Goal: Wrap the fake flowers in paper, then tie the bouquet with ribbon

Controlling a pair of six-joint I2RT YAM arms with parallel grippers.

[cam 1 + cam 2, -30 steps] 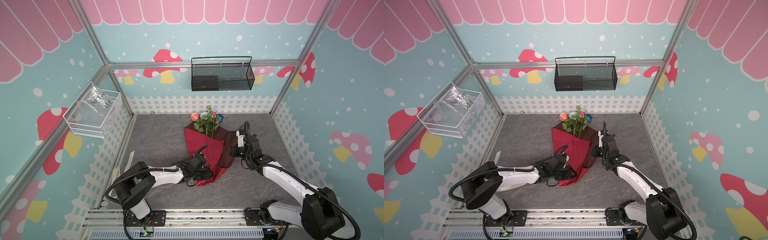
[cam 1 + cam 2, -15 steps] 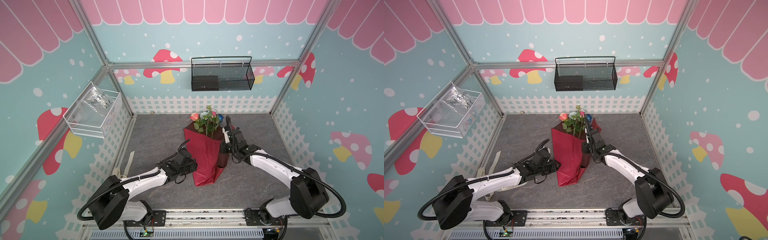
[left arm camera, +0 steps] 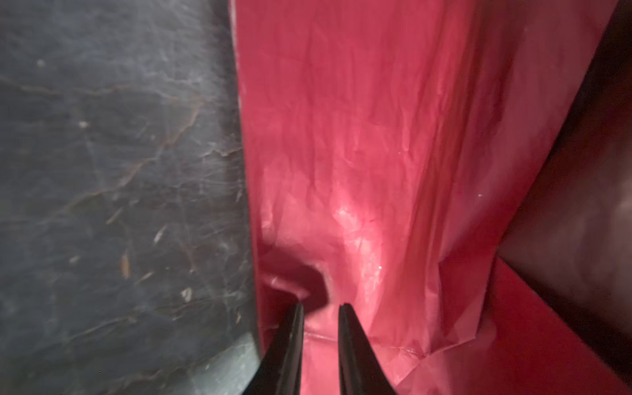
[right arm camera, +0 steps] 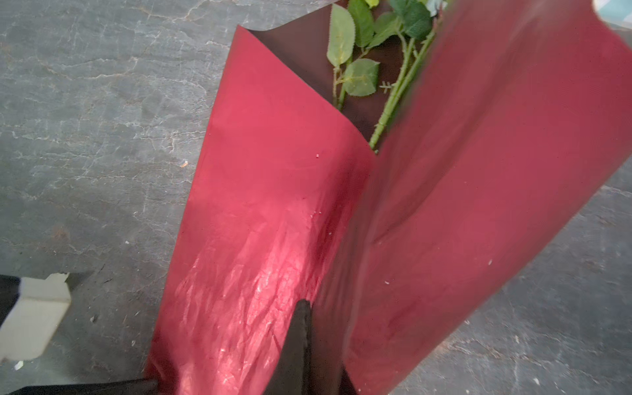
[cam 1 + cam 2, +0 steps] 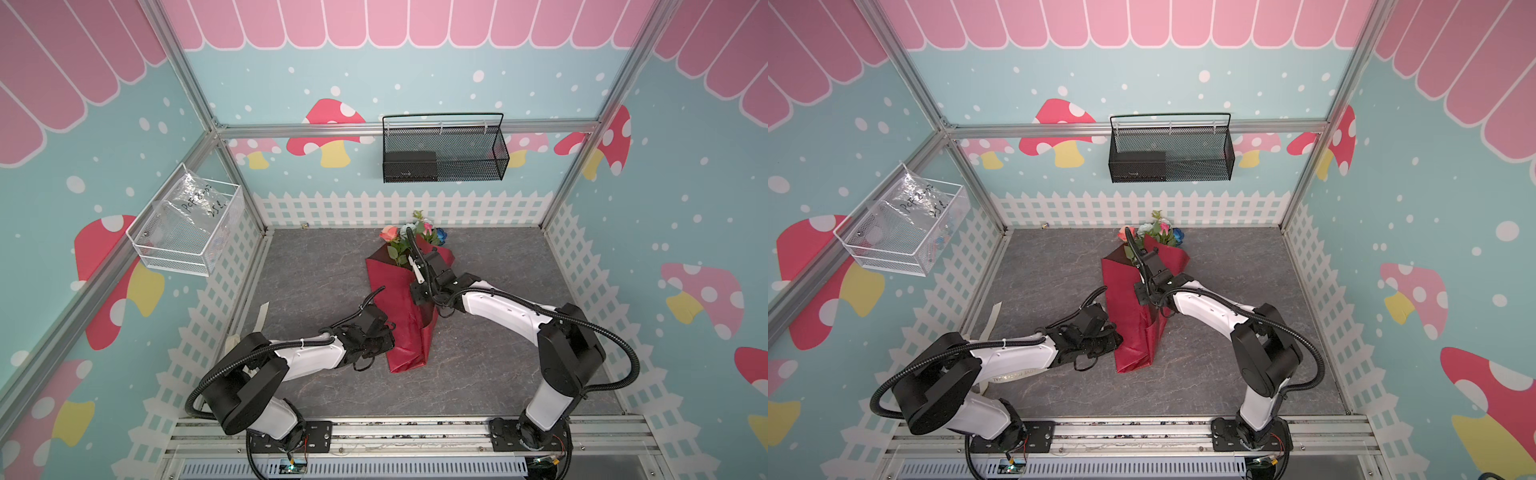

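The bouquet of fake flowers (image 5: pixel 405 316) (image 5: pixel 1133 324) lies on the grey floor in shiny red wrapping paper. Its orange rose (image 5: pixel 388 233), blue rose (image 5: pixel 442 237) and green leaves (image 4: pixel 359 75) poke out at the far end. My right gripper (image 5: pixel 420 293) (image 5: pixel 1144 293) (image 4: pixel 309 307) is shut on the paper's right flap and holds it up over the stems; that flap hides one finger. My left gripper (image 5: pixel 387 332) (image 5: pixel 1115 334) (image 3: pixel 321 304) sits at the wrap's lower left edge. Its jaws stand narrowly apart over crinkled red paper (image 3: pixel 359 171).
A black wire basket (image 5: pixel 442 153) hangs on the back wall. On the left wall is a white wire basket (image 5: pixel 187 232) with a plastic bag in it. A cream strip (image 5: pixel 262 311) lies by the left fence. Bare grey floor (image 5: pixel 498 257) lies on both sides of the bouquet.
My right gripper has carried the paper flap leftwards across the bouquet, which narrows the wrap. My left gripper drew back left, then returned to the paper's lower edge with its jaws narrowing.
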